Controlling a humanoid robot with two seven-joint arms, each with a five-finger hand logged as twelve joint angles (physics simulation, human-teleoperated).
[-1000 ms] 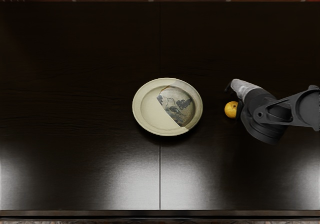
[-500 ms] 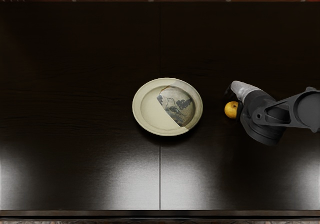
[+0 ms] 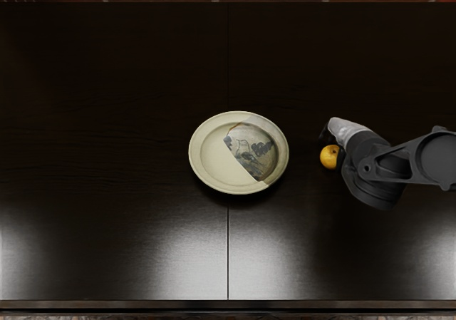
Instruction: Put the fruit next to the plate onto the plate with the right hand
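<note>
Reaching in from the right edge at mid-height, the right arm ended in a bulky dark wrist. The right hand (image 3: 348,137) sat against the upper right of the yellow fruit (image 3: 328,157); whether it gripped could not be told. Fruit rested on the dark table (image 3: 107,85), just right of the cream plate (image 3: 197,152) at centre; nothing stood between them

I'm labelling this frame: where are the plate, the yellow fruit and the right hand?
plate (image 3: 194,152): head view, bare left rim.
yellow fruit (image 3: 328,156): head view, middle of its visible part.
right hand (image 3: 354,145): head view, middle of the hand.
</note>
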